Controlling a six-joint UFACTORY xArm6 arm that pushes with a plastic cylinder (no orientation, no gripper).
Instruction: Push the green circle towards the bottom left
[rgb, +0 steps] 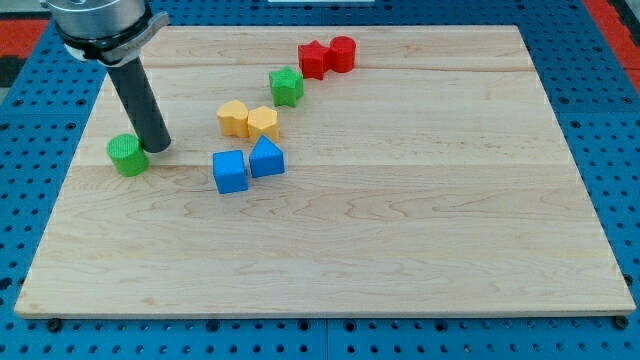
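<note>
The green circle (127, 155) is a small ribbed cylinder standing near the view's left edge of the wooden board (400, 230), about midway down. My tip (156, 147) rests on the board just to the right of it and slightly towards the top, close to it or touching it. The dark rod rises from there to the grey and white arm body at the view's top left.
A blue cube (230, 171) and a blue triangular block (266, 157) sit to the right of my tip. Two yellow blocks (247, 120) lie above them. A green star (286, 85) and two red blocks (328, 56) lie near the top.
</note>
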